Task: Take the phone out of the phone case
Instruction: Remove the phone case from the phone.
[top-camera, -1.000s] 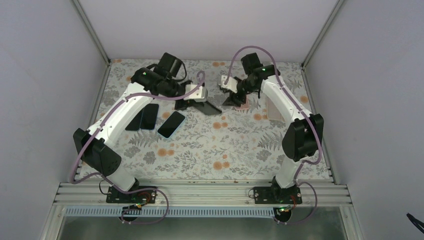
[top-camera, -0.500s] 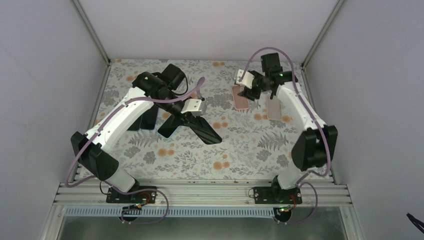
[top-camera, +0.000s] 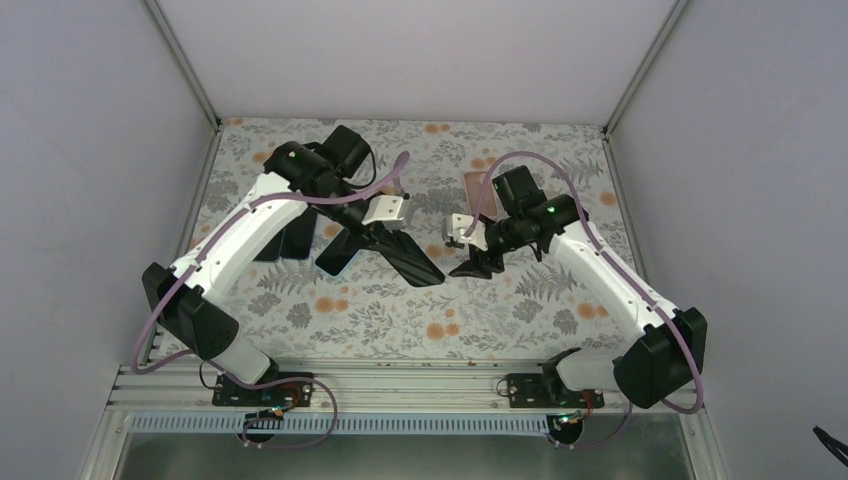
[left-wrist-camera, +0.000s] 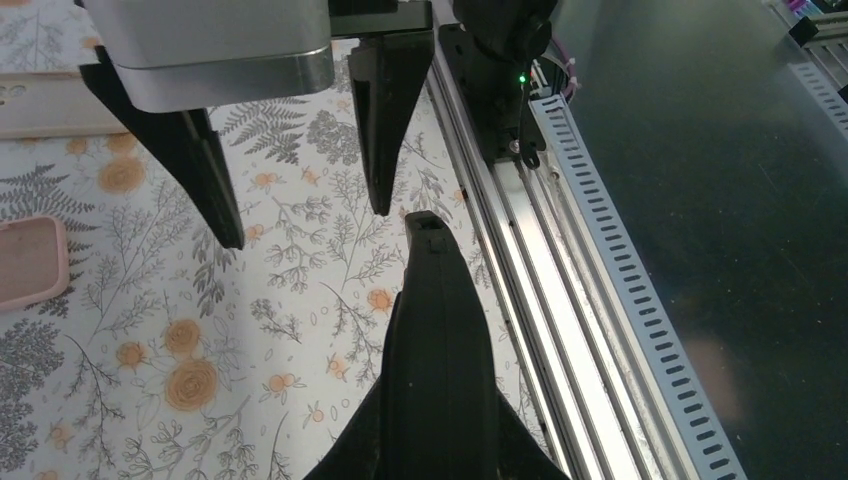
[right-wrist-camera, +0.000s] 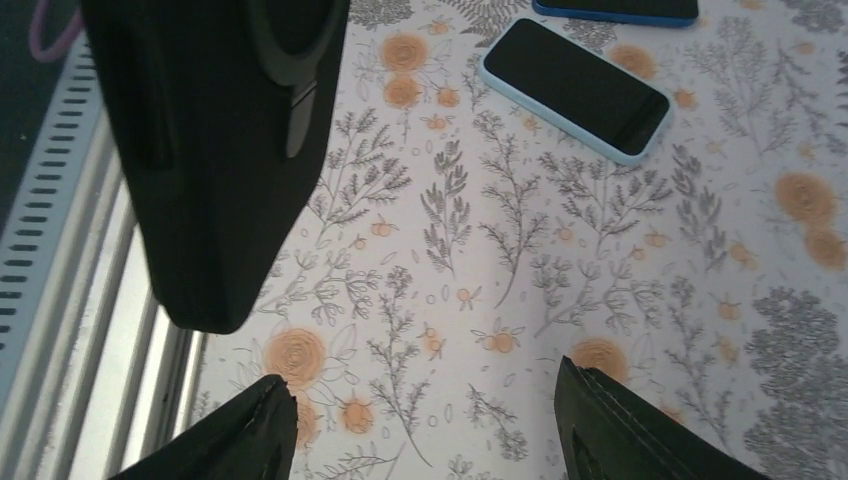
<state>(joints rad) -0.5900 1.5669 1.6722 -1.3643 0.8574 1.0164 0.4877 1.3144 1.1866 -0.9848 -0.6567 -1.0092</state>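
So on my feed the left gripper (top-camera: 374, 234) is clamped on one end of the black phone case (top-camera: 412, 264), and the case sticks out from it at a slant toward the middle of the table (top-camera: 400, 325). It looks lifted off the flower-print cloth, though I can't say for sure from the top view. The left wrist cam sees the case edge-on between its own fingers. Its far tip sits just beside one finger (left-wrist-camera: 383, 130) of the right gripper (top-camera: 480, 265), near it but with a small gap. The right gripper's jaws are spread wide and holding nothing. On the right wrist cam I see its two fingertips low in the picture with bare cloth between them, and the black case hangs in the upper left corner showing a round cutout. I honestly can't tell whether a phone sits inside it. A light blue phone (right-wrist-camera: 578, 88) lies flat with its screen up, well apart from the right gripper, and next to it a couple of dark phones (top-camera: 285, 236) are half hidden behind the left arm. A pink case (top-camera: 478, 192) lies flat toward the back, partly behind the right arm. The metal rail (left-wrist-camera: 560, 270) runs along the near edge.
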